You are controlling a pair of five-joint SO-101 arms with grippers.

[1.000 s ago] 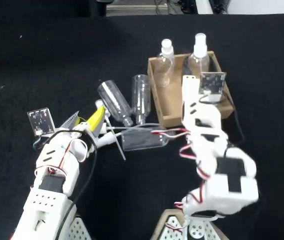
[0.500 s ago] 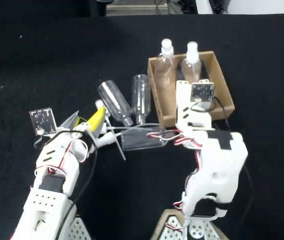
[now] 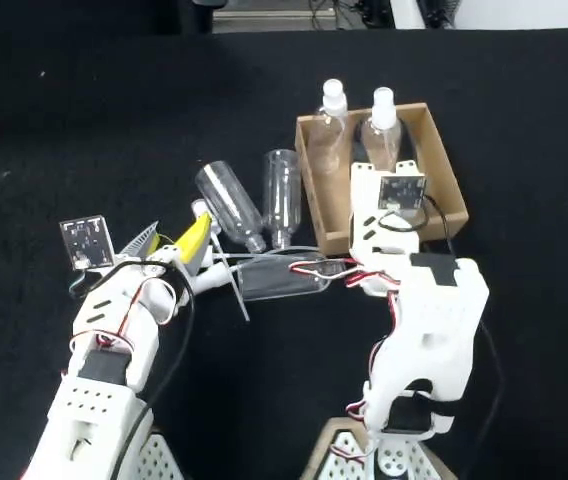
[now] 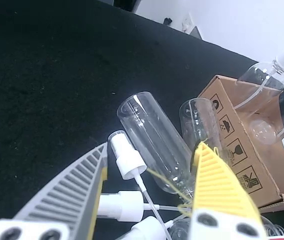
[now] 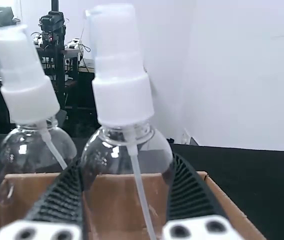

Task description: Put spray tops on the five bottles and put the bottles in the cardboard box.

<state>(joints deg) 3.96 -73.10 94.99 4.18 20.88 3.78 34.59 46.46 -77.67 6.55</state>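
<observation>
Two clear bottles with white spray tops stand in the cardboard box [image 3: 448, 190]: one [image 3: 331, 128] at its back left, the other [image 3: 382, 128] beside it. My right gripper [image 5: 127, 167] is shut on that second bottle [image 5: 124, 150], a finger against each side. Three topless bottles lie on the black table: two [image 3: 229, 205] [image 3: 282, 195] left of the box, one [image 3: 284, 280] in front of it. My left gripper [image 3: 179, 228] hangs open over loose spray tops [image 4: 127, 160], its grey and yellow fingers either side of them.
The box [image 4: 232, 145] is to the right of the lying bottles [image 4: 157, 135]. The dip tubes of the spray tops [image 3: 226, 275] stretch toward the nearest lying bottle. Bare black table lies to the far left and far right.
The right arm has drawn back and folded, shifting the held bottle from the box's back right toward the other standing bottle. The left arm has stayed put.
</observation>
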